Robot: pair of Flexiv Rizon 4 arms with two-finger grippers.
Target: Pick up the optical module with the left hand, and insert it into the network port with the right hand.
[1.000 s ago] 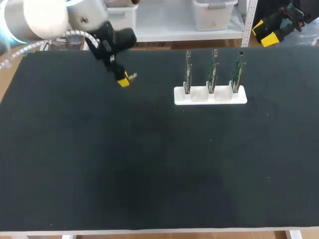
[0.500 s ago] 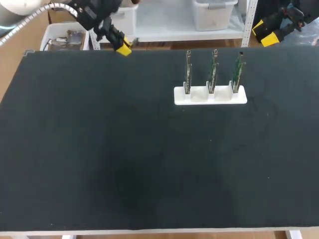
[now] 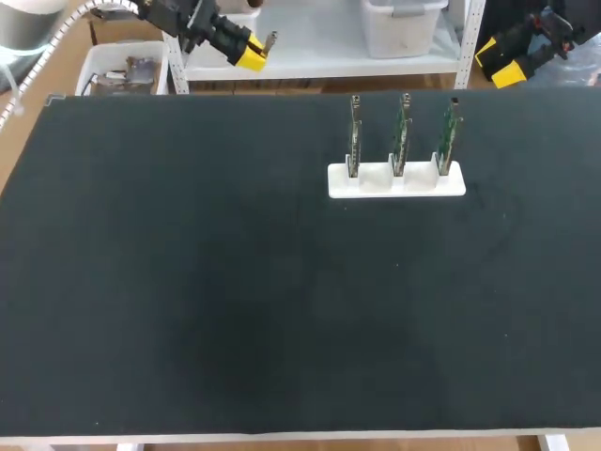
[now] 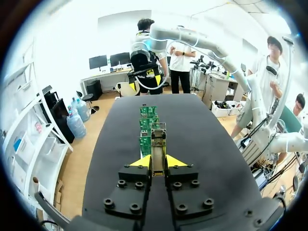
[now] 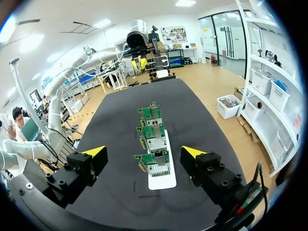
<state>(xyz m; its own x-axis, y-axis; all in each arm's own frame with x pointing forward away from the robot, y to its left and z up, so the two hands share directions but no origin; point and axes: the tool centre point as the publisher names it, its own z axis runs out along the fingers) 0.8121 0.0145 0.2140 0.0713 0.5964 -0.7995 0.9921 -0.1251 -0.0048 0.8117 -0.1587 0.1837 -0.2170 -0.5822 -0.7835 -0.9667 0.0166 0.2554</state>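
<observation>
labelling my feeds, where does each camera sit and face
Head view: above and behind, looking down on the black table; left claw and right claw beyond its far edge.
Left wrist view: on the left wrist, looking along its claw, shut on a silver metal optical module.
Right wrist view: on the right wrist, looking past its open claw.
Shared: all show three upright green circuit boards in a white holder.

**Robotics and electronics laboratory bench.** The tabletop (image 3: 188, 301) is covered in black matting. Near its far edge a white holder (image 3: 396, 180) stands three green circuit boards (image 3: 401, 132) upright in a row, each fitted with a metal network port (image 5: 156, 143). Two robot arms attend it. The left gripper (image 3: 250, 54), near the far left corner, clamps an optical module (image 4: 158, 144). The right gripper (image 5: 144, 151), fingers spread, faces the boards.
</observation>
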